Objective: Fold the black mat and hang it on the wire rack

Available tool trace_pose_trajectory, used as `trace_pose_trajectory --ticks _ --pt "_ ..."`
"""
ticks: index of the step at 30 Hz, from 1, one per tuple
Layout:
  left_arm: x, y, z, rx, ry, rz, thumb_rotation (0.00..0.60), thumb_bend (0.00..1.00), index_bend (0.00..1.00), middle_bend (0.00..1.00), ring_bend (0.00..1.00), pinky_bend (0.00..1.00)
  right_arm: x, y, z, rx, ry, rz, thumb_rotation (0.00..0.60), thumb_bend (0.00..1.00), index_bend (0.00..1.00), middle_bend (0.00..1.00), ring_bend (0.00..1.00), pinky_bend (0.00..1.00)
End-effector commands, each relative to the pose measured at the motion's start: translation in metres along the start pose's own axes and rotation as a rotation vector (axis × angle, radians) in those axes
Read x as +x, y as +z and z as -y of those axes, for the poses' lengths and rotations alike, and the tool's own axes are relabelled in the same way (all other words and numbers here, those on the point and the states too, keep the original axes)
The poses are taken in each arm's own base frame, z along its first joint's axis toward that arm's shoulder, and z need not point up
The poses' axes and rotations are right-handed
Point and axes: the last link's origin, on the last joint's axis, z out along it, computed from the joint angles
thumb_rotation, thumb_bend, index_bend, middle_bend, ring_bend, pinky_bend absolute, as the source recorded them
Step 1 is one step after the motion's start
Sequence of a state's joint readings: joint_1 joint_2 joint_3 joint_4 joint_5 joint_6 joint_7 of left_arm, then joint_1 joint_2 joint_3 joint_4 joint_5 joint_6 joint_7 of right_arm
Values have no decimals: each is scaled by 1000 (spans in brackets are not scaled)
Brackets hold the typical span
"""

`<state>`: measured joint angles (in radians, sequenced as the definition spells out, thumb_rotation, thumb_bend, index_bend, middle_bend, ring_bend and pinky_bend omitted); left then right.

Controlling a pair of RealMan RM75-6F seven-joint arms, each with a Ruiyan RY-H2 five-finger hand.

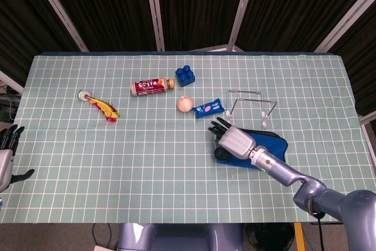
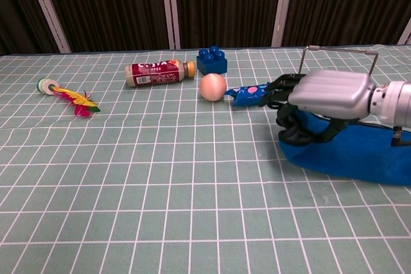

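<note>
Right hand (image 2: 324, 102) sits nearest, fingers curled down over the left end of the mat (image 2: 359, 149), gripping its edge. That mat looks blue here and lies folded on the table's (image 1: 117, 174) right half, just in front of the wire rack (image 1: 249, 103), which stands upright. Wide bare cloth runs across the near and left parts. Left hand (image 1: 8, 151) hangs off the left edge, fingers apart, holding nothing. Farther back lie a bottle (image 1: 152, 87) with a partly legible label, a ball (image 1: 184, 103), a blue block (image 1: 185, 75), a packet (image 1: 209, 108) and a feather toy (image 1: 100, 104).
</note>
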<state>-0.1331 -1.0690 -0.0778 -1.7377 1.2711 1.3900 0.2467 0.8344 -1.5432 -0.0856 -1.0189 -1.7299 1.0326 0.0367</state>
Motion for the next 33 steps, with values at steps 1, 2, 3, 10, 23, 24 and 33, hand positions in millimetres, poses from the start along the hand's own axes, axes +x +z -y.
trace_pose_trajectory --ticks 1,2,3,10,23,24,33 --pt "1 -1 0 -4 -4 -1 600 0 0 0 0 0 19 -12 -12 -61 92 -80 600 421 677 111 0 78" --pt "1 -1 0 -6 -8 -3 600 0 0 0 0 0 28 -15 -17 -88 118 -114 600 420 680 111 0 79" --pt "2 -2 0 -8 -11 -4 600 0 0 0 0 0 36 -18 -20 -108 135 -140 600 420 693 112 0 80" --pt "10 -9 1 -29 -43 -28 600 0 0 0 0 0 99 -48 -48 -321 248 -361 600 444 719 120 0 109" --pt "21 -20 -1 -66 -82 -56 600 0 0 0 0 0 150 -91 -39 -556 243 -393 600 510 727 123 0 133" --pt "21 -20 -1 -68 -83 -56 600 0 0 0 0 0 151 -90 -37 -575 235 -382 600 510 732 123 0 134" --pt "22 -17 2 -59 -87 -54 600 0 0 0 0 0 139 -69 -30 -706 252 -310 600 531 732 123 0 153"
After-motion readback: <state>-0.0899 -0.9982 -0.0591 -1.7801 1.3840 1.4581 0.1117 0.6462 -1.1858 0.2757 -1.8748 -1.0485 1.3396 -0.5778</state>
